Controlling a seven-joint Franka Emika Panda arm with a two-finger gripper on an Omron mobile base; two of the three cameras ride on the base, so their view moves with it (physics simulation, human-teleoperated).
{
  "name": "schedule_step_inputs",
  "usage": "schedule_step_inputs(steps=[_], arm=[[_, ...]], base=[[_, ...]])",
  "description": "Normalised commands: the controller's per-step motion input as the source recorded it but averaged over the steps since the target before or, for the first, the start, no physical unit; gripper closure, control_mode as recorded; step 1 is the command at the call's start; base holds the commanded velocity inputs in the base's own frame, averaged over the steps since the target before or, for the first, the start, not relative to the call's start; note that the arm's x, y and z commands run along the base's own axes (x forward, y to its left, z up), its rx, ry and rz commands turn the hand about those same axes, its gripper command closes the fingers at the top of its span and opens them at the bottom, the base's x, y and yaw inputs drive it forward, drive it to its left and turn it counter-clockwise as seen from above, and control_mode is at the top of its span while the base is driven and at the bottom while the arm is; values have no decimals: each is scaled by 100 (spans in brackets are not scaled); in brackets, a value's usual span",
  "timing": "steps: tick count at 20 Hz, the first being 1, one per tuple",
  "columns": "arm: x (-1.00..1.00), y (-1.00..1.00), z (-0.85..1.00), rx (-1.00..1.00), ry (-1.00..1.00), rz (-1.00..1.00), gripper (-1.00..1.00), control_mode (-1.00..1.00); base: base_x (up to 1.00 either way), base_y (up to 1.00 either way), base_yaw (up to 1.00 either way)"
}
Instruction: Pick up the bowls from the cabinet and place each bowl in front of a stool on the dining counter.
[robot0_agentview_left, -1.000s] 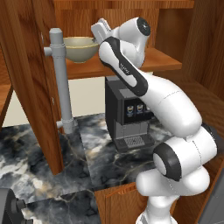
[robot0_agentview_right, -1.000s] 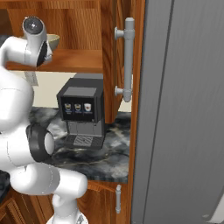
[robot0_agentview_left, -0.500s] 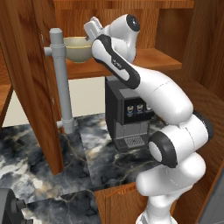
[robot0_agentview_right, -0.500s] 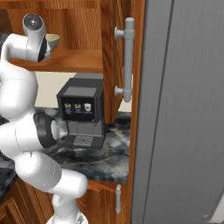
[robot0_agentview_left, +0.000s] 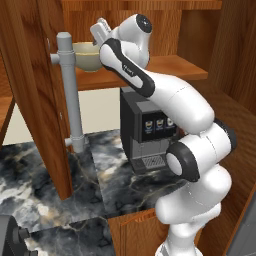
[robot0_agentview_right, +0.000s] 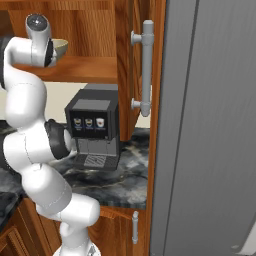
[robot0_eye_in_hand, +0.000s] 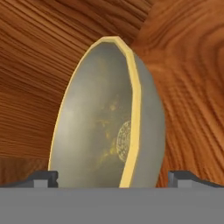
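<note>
Now, line by line, largest thing first.
Change in arm: since a second ago the white arm (robot0_agentview_left: 170, 100) has stretched up and further into the cabinet (robot0_agentview_left: 30, 75); its hand has gone from the shelf's front edge to right at the bowl, while the scene around it has kept its place.
Cabinet: reddish-brown wood, its open door with a grey bar handle (robot0_agentview_left: 67, 90) standing just left of the bowl and across part of it in the left base view.
Counter: black-and-grey marbled top (robot0_agentview_left: 45, 180) below the cabinet, apart from the shelf.
Coffee machine: dark box (robot0_agentview_right: 92, 125) at the back of the counter, under the shelf.
Shelf: plain wooden board (robot0_agentview_left: 170, 67); the bowl sits near its left end.
Bowl: olive-beige (robot0_eye_in_hand: 109, 118), pale yellow rim, mottled inside with a faint round mark; it sits upright, though the turned hand view shows it sideways.
Gripper: jaws (robot0_eye_in_hand: 113, 177) spread wide, one tip on each side of the bowl, not closed on it.
</note>
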Motion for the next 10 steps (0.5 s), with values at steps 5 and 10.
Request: schedule_step_inputs(steps=[5, 10], arm=[[1, 11, -4, 0, 4, 0, -100, -100], [0, 7, -3, 0, 4, 0, 100, -100]], base=[[0, 0, 0], [0, 0, 0]])
